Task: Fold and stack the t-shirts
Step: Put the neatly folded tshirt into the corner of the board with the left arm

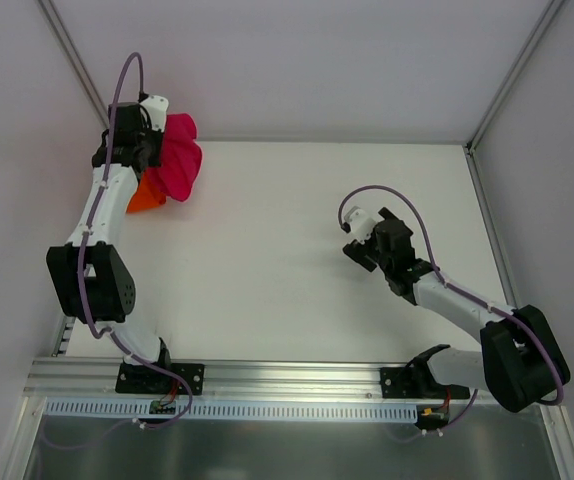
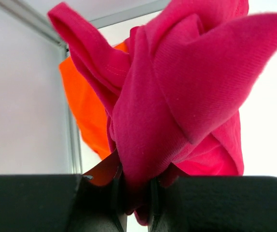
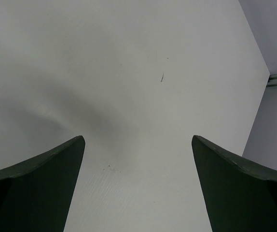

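White table (image 1: 297,250), pale walls (image 1: 287,60), slotted metal rail (image 1: 287,378)

The far-left corner is crowded: the crimson-red t-shirt (image 1: 179,158) hangs bunched from the clamped left gripper (image 2: 137,193), with the orange t-shirt (image 1: 147,197) just beside it, both close against the left wall (image 1: 17,150). From there the white bench (image 1: 297,220) lies open across to the right gripper (image 1: 369,243), whose jaws stand wide apart over bare surface. The back wall (image 1: 297,60) and right wall (image 1: 557,180) bound the rest.
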